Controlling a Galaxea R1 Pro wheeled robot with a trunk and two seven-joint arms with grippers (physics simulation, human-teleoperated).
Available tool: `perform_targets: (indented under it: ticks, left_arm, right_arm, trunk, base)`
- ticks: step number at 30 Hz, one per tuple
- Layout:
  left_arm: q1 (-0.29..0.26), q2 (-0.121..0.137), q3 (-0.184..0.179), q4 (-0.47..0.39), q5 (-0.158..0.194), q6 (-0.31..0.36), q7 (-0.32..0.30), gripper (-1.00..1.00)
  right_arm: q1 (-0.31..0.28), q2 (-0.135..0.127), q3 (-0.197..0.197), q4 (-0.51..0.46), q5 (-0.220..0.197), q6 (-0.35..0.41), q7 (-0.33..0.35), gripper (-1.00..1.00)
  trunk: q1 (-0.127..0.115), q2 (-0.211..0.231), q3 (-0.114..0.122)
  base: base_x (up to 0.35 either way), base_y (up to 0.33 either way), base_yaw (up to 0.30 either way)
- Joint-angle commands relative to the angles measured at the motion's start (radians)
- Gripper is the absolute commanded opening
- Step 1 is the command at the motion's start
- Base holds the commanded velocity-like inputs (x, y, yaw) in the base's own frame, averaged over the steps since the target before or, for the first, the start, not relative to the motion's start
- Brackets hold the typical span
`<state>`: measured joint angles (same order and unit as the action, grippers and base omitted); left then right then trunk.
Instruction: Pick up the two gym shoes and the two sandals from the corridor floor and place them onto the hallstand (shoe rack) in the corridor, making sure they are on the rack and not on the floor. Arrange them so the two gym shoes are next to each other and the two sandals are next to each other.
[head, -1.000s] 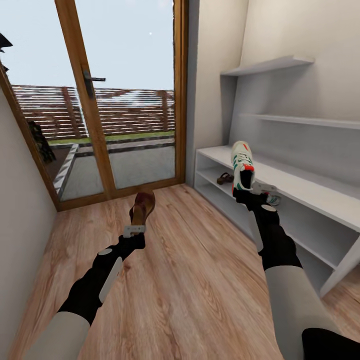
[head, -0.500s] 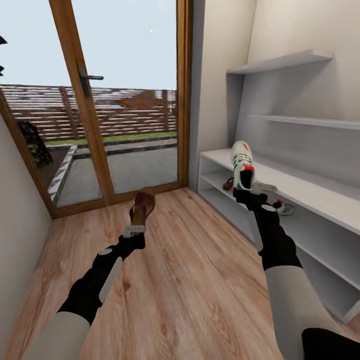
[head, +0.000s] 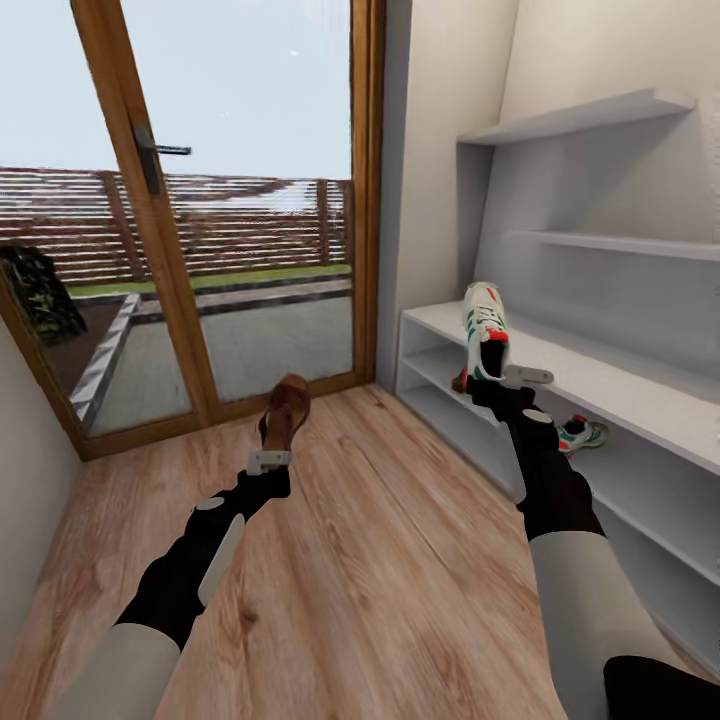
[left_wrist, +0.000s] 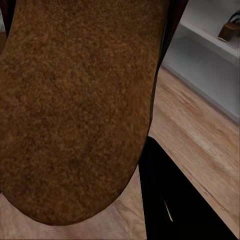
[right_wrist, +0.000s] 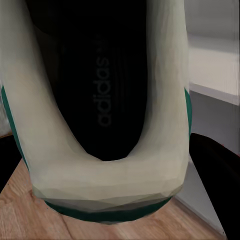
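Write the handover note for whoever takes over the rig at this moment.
Left gripper is shut on a brown sandal, held upright over the wood floor.
Right gripper is shut on a gym shoe, toe up, in front of the shoe rack.
The second gym shoe lies on the rack's lower tier. A brown item sits on a rack tier too, probably the second sandal.
Done: one gym shoe racked.
Left: set the held gym shoe beside its mate, and the held sandal beside its mate.

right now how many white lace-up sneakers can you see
2: one white lace-up sneaker held upright by the right arm's fingers, the other sneaker on the pale grey rack's lower tier.
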<state>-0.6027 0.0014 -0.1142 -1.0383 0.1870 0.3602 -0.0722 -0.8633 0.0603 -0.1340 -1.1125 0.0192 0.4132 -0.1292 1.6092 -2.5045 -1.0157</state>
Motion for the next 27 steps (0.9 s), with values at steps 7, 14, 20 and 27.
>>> perform_targets:
  ticks: [7, 14, 20, 27]
  left_arm:
    - [0.000, 0.000, 0.001, -0.001, 0.003, 0.006, -0.002, -1.00]
    - [0.000, 0.000, 0.001, -0.002, 0.003, 0.006, -0.002, -1.00]
    - [0.000, 0.000, 0.001, -0.002, 0.003, 0.006, -0.001, -1.00]
    - [0.000, 0.000, 0.001, -0.002, 0.003, 0.006, -0.001, -1.00]
  right_arm:
    - [-0.001, 0.001, -0.001, -0.001, 0.002, 0.006, -0.001, -1.00]
    - [-0.001, 0.001, -0.001, -0.001, 0.002, 0.006, -0.001, -1.00]
    - [-0.001, 0.001, -0.001, -0.001, 0.002, 0.006, -0.001, -1.00]
    - [0.000, 0.001, -0.001, -0.001, 0.002, 0.005, -0.001, -1.00]
  trunk:
    - [0.000, 0.000, -0.001]
    - [0.000, 0.000, -0.001]
    - [0.000, 0.000, -0.001]
    - [0.000, 0.000, -0.001]
  base:
    - [0.286, 0.183, -0.292]
    - [0.262, 0.214, -0.298]
    - [0.178, 0.211, -0.298]
    - [0.028, 0.022, -0.298]
